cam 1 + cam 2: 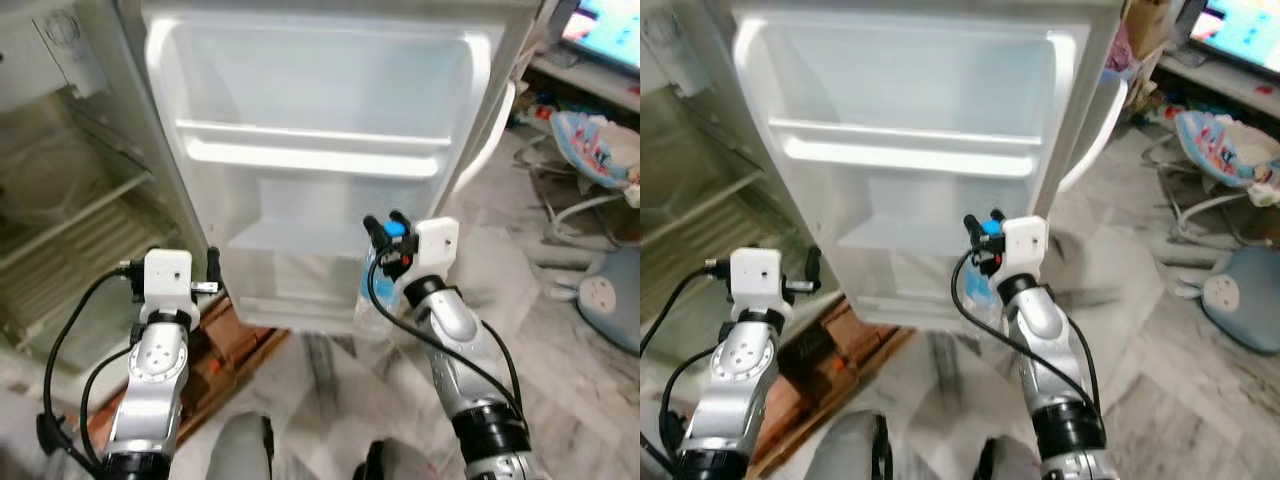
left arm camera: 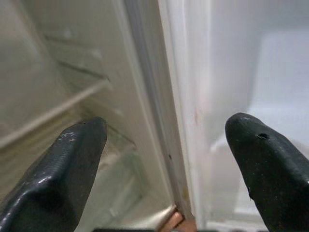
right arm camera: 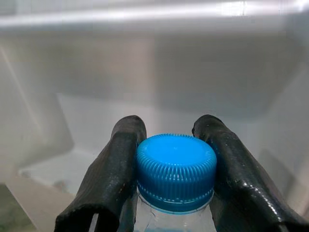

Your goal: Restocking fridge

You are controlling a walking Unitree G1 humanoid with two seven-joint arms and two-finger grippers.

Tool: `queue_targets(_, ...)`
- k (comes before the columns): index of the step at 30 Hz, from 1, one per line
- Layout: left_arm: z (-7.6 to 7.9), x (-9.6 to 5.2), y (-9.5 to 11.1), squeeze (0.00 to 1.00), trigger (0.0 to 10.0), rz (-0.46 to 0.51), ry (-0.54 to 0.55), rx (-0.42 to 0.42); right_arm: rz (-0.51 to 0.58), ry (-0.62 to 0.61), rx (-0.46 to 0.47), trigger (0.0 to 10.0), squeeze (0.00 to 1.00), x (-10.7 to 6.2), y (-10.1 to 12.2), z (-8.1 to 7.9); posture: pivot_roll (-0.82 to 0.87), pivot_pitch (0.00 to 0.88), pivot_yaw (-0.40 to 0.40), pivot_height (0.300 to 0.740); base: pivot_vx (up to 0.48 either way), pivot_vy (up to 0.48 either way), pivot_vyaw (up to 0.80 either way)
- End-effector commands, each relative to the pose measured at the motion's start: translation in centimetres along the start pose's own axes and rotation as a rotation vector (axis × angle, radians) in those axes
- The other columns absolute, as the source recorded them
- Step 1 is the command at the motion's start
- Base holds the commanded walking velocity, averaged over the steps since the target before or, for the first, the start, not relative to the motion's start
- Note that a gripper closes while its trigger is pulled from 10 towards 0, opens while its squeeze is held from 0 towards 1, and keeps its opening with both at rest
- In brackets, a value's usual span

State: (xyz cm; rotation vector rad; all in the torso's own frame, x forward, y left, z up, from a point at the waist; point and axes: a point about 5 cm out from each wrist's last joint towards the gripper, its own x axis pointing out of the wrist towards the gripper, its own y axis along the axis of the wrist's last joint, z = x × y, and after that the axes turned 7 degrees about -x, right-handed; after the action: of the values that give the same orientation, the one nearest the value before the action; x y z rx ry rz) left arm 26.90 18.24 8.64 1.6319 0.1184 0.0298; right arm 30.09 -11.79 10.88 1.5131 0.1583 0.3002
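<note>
The fridge door (image 1: 320, 150) stands swung open before me, white, with bare shelf bins. My right gripper (image 1: 385, 232) is shut on a clear water bottle (image 1: 372, 295) by its blue cap (image 3: 176, 170), holding it upright in front of the door's lower bin (image 1: 290, 285). In the right wrist view both black fingers (image 3: 113, 179) press the cap's sides. My left gripper (image 2: 166, 159) is open with nothing between its fingers, level with the door's hinge edge (image 2: 171, 121), the fridge interior (image 1: 70, 210) to one side of it.
Wire shelves (image 1: 75, 240) fill the fridge interior at left. A wooden base (image 1: 225, 355) lies under the fridge. At right on the marble floor are a baby bouncer (image 1: 595, 150), a blue cushion (image 1: 610, 300) and a TV (image 1: 605, 30).
</note>
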Motion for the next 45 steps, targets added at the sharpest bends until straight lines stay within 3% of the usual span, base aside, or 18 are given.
queue_targets(1,0.1,0.0,-0.4,0.0,10.0,-0.017,-0.005,0.0,0.004,-0.002,-0.006,10.0,0.0,0.2,0.3,0.2,0.14,0.0,-0.008,0.74,0.0,0.0,0.0)
queue_targets(8,1.6,0.8,0.2,0.0,10.0,-0.008,-0.083,0.026,-0.015,0.009,-0.009,10.0,0.0,0.8,0.2,0.0,0.15,0.0,-0.008,0.74,0.0,0.0,0.0)
queue_targets(11,1.6,0.6,0.3,0.0,10.0,-0.008,-0.1,-0.014,-0.023,0.002,-0.001,10.0,0.0,0.8,0.1,0.0,0.14,0.0,-0.008,0.74,0.0,0.0,0.0)
queue_targets(21,2.1,0.4,0.3,0.0,10.0,0.017,-0.11,0.037,-0.03,0.008,0.027,10.0,0.0,0.7,0.1,-0.1,0.14,0.0,-0.016,0.74,0.0,0.0,0.0)
queue_targets(23,2.2,0.5,0.3,0.0,10.0,0.022,-0.116,0.044,0.004,0.047,-0.015,10.0,0.0,1.0,0.7,-0.3,0.14,0.0,-0.016,0.74,0.0,0.0,0.66)
queue_targets(39,2.4,0.5,0.2,0.0,10.0,0.023,-0.119,0.05,0.018,0.085,-0.026,10.0,0.0,1.2,1.0,-0.8,0.13,0.0,-0.018,0.74,0.0,-0.158,0.79)
queue_targets(45,2.5,0.6,0.2,0.0,10.0,0.024,-0.115,0.026,0.019,0.098,-0.036,10.0,0.0,1.2,0.9,-1.1,0.13,0.0,-0.019,0.74,0.0,0.0,0.29)
